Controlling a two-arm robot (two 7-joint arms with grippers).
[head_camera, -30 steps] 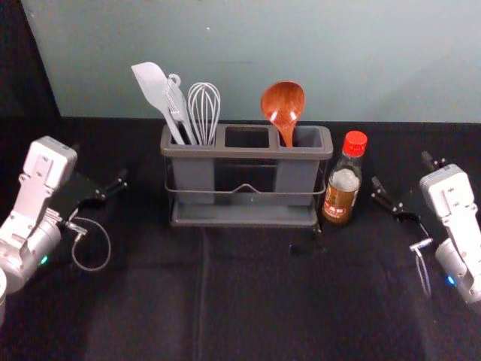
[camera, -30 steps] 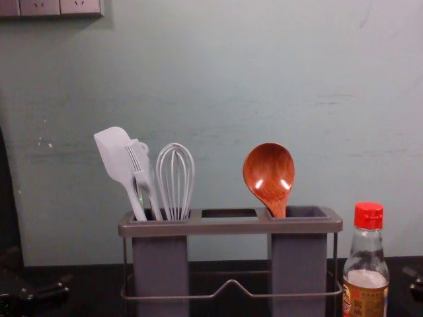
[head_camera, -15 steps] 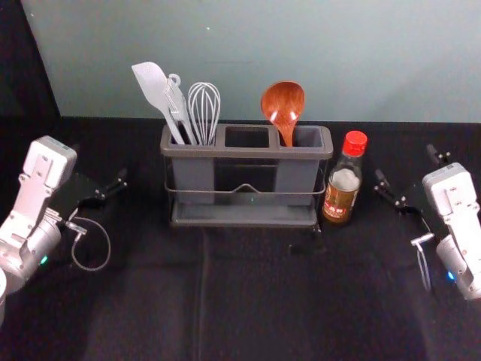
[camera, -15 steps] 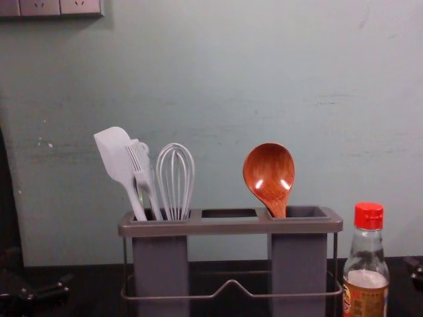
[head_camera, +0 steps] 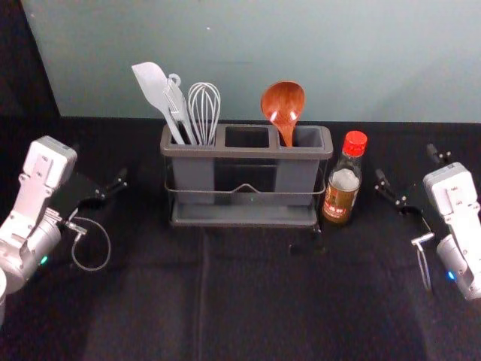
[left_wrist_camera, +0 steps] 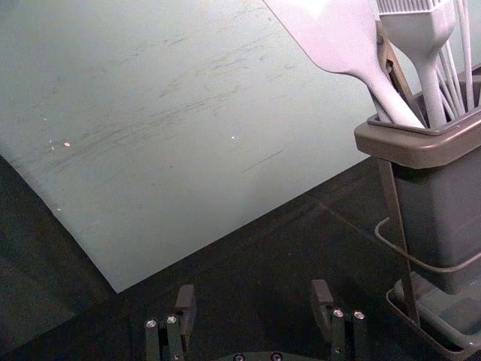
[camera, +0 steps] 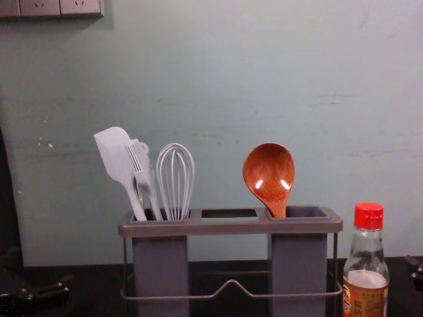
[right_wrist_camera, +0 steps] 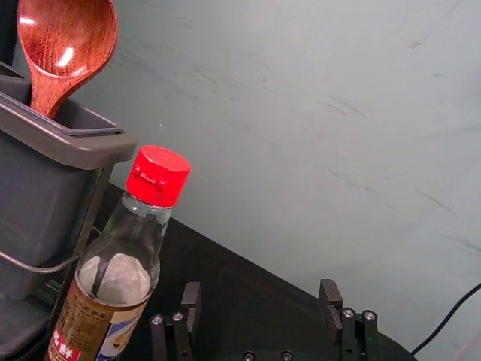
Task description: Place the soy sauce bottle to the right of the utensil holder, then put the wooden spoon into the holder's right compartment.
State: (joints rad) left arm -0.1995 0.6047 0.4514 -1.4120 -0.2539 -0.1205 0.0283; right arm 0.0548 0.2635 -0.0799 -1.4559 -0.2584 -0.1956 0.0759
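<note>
We see the right gripper (head_camera: 406, 162) at the head view's right, its arm slanting forward and inward over the table, jaws spread wide. The soy sauce bottle (head_camera: 343, 192) stands upright outside their gap, on the holder side, just right of the utensil holder (head_camera: 244, 153). Our wooden spoon (head_camera: 283, 105) leans in its right compartment, bowl up. The left gripper (head_camera: 100, 163), jaws also spread, waits left of the holder.

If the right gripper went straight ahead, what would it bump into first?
Probably the back wall; the bottle seems beside the path of the right gripper, though depth is unclear.
</note>
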